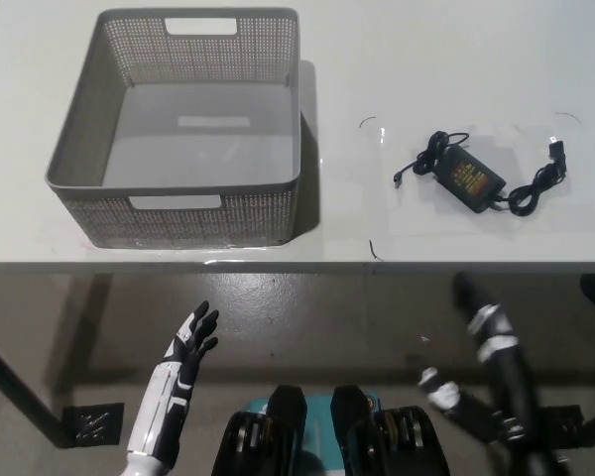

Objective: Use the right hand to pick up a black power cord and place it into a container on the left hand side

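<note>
Right hand (473, 297), fingers indistinct, sits at lower right; power cord (473, 178) lies above it, stretched left-right across the desk (456, 59).

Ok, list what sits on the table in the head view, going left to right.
Grey perforated basket → black power adapter brick with its coiled cord → the cord's small plug end at the far right.
</note>
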### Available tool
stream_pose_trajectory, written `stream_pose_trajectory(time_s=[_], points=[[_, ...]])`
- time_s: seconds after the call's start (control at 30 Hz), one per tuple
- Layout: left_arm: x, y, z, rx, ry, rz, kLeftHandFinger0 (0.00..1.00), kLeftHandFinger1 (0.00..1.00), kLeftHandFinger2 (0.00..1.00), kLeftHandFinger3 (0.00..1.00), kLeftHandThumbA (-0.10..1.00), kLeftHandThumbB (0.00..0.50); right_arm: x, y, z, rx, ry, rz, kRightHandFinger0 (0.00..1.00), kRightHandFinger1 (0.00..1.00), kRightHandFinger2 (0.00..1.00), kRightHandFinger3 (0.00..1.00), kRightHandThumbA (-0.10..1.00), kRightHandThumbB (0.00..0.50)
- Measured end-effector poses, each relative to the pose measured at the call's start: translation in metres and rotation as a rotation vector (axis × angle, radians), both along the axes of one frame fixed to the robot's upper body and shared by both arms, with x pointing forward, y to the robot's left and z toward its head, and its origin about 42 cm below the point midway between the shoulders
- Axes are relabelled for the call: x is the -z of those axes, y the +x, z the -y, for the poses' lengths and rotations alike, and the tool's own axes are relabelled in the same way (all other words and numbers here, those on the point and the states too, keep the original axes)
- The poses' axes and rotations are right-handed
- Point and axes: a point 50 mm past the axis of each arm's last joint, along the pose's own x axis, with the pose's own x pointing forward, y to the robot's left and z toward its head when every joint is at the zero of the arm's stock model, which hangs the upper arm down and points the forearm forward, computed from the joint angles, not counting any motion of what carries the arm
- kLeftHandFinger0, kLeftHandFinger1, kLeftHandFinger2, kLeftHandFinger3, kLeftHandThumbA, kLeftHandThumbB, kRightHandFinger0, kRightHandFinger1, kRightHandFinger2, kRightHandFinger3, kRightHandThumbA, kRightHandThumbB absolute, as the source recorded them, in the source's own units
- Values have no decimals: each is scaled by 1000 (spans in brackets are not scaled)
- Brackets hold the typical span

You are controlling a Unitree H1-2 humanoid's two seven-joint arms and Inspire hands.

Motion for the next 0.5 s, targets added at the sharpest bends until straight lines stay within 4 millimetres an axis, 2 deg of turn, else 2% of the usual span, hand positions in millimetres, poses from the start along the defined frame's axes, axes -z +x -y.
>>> stream_pose_trajectory(time_s=[0.1,0.17,0.23,0.37,0.47,0.5], points=[[-1,0,0,2,7,9,1000,1000,1000,1000,1000,123,-23,1,14,35,-52,82,1000,1000,1000,1000,832,443],[-1,0,0,3,9,15,1000,1000,1000,1000,1000,128,-39,5,23,66,-99,132,1000,1000,1000,1000,835,450],[-1,0,0,3,10,18,1000,1000,1000,1000,1000,118,-49,7,27,81,-129,157,1000,1000,1000,1000,800,488],[-2,0,1,5,10,27,1000,1000,1000,1000,1000,111,-79,25,40,134,-218,210,1000,1000,1000,1000,845,492],[-2,0,0,6,11,27,1000,1000,1000,1000,1000,109,-103,42,50,179,-318,243,1000,1000,1000,1000,830,500],[-1,0,0,6,12,26,1000,1000,1000,1000,1000,108,-108,46,52,191,-340,246,1000,1000,1000,1000,792,500]])
